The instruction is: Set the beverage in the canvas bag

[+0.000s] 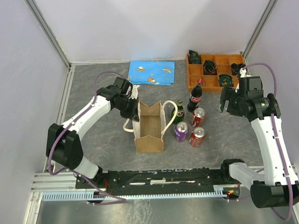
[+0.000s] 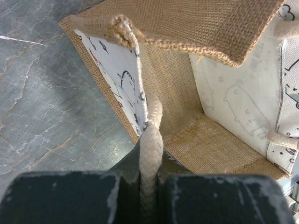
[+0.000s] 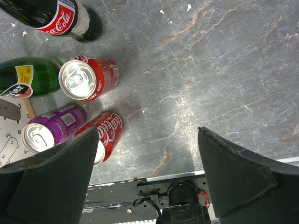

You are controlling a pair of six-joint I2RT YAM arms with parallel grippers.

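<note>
Nothing has gone into the canvas bag [image 1: 149, 126] yet. It stands upright and open just left of the middle of the overhead view, and both that view and the left wrist view show a bare woven floor inside. The left gripper [image 1: 135, 109] is at the bag's left wall, its fingers pressed together on the rope handle [image 2: 152, 149] there. The cord runs straight up out of the narrow slot between them, which appears to steady the bag and hold its mouth wide. All the drinks are on the table just right of the bag, clustered close together: a green bottle [image 1: 179, 112] nearest its right wall, a cola bottle [image 1: 195, 95] above it in the frame, a purple can [image 1: 181, 131], and two red cans [image 1: 198, 116] beside those. The task sentence does not say which one is meant. The right gripper [image 3: 148, 154] hangs above the table to the right of this cluster, well apart from every drink. Its fingers are spread wide with nothing between them, and the lower red can sits partly behind its left finger in the wrist view. The preparation therefore looks done, while the approach, the grasp, the carry over the rim and the release inside the bag all remain.
</note>
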